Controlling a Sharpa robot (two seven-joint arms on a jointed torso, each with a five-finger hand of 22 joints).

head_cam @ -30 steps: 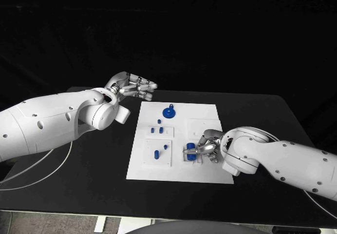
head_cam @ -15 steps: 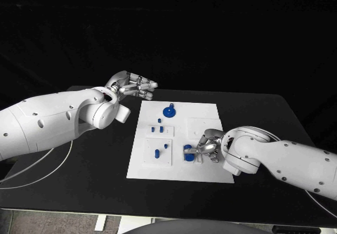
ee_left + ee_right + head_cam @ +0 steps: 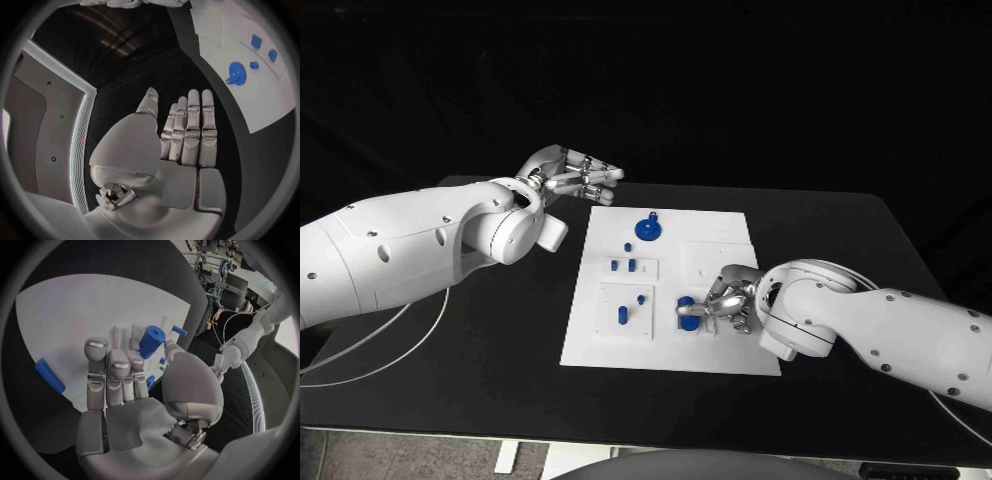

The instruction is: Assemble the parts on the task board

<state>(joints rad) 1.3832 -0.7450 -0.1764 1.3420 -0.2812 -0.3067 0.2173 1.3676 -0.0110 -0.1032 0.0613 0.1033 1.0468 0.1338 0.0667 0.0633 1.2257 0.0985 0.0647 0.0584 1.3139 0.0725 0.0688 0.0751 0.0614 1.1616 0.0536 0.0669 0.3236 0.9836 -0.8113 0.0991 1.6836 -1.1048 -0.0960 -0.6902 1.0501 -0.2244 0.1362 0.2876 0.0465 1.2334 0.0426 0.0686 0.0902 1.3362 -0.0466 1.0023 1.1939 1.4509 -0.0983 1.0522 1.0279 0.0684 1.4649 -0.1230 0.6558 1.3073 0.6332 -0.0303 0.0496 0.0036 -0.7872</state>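
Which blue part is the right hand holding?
The blue cylinder at the board's near right, pinched by the right hand; the other parts lie untouched on the board.

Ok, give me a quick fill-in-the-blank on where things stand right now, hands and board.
1. The right hand holds a blue ____ part.
2. The left hand holds ____; its fingers are apart, beyond the board's far left corner.
3. The task board is ____ in colour and lies on the black table.
4. The round blue part lies near the board's ____ edge.

Missing words: cylinder; nothing; white; far
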